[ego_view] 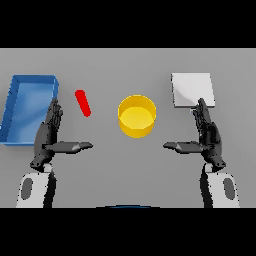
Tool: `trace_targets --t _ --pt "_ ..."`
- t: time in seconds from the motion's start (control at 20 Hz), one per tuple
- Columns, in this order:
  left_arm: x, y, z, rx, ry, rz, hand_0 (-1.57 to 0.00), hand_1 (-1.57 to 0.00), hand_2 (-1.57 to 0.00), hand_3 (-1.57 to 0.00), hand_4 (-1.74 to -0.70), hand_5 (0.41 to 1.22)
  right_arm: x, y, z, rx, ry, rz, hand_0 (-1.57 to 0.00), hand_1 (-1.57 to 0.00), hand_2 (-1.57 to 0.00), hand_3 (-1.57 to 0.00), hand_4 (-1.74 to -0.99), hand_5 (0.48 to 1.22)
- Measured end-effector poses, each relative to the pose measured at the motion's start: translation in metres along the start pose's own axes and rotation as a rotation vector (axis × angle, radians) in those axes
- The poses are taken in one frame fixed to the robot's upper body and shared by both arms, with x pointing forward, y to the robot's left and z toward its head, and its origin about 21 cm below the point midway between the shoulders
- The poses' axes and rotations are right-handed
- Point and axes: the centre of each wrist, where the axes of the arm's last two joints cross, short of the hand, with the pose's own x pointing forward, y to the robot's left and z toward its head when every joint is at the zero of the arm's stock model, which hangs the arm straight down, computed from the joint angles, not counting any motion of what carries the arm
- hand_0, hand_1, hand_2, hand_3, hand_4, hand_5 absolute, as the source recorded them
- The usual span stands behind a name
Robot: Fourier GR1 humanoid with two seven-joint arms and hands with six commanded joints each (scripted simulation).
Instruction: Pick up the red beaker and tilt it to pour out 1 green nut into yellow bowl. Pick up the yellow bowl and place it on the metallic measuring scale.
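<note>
Grey table [105,65], matte and even in tone. Yellow bowl [136,116] stands at centre: round, smooth, upright, with a straight wall and a plain interior. Red beaker [83,103] sits at 9 o'clock from the bowl, apart from it: a slim, smooth, glossy form, seen as an elongated shape slanting from upper left to lower right. Scale [192,90] lies at 2 o'clock from the bowl: a flat, square, pale metallic plate. Blue tray [29,107] at far left: rectangular, raised walls, partly behind the left fingertips.

Left hand [50,135] is released, fingers straight, thumb pointing inward; beaker at 1 o'clock from it, not touching. Right hand [206,134] likewise released, fingertips at the near edge of the scale; bowl at 10 o'clock from it, well apart.
</note>
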Motion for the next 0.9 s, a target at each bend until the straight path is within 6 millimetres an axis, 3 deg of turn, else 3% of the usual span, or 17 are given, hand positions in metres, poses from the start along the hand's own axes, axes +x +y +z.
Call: trace_targets --t 0.3,0.4,0.55,0.65,0.9 --pt "0.001 0.002 -0.001 -0.001 -0.002 -0.001 0.00 0.00 0.00 0.00 -1.14 0.660 -0.001 0.001 -0.003 -0.002 0.004 0.004 0.00 0.00 0.00 0.00 -1.071 0.578" --pt "0.012 0.002 0.018 -0.062 -0.079 -0.129 0.00 0.00 0.00 0.00 -1.14 0.660 0.006 0.003 0.010 0.025 -0.147 0.240 0.00 0.00 0.00 0.00 -1.066 0.576" --pt "0.025 0.000 0.031 -0.091 -0.063 -0.189 0.00 0.00 0.00 0.00 -1.14 0.657 0.013 0.006 0.017 0.026 -0.165 0.340 0.00 0.00 0.00 0.00 -1.084 0.585" --pt "0.031 -0.001 0.027 -0.097 -0.032 -0.206 0.00 0.00 0.00 0.00 -1.14 0.652 0.014 0.006 0.019 0.051 -0.162 0.329 0.00 0.00 0.00 0.00 -1.118 0.600" --pt "0.018 -0.005 0.011 -0.112 0.040 -0.212 0.00 0.00 0.00 0.00 -1.14 0.643 0.014 0.007 0.019 0.078 -0.155 0.279 0.00 0.00 0.00 0.00 -1.189 0.626"
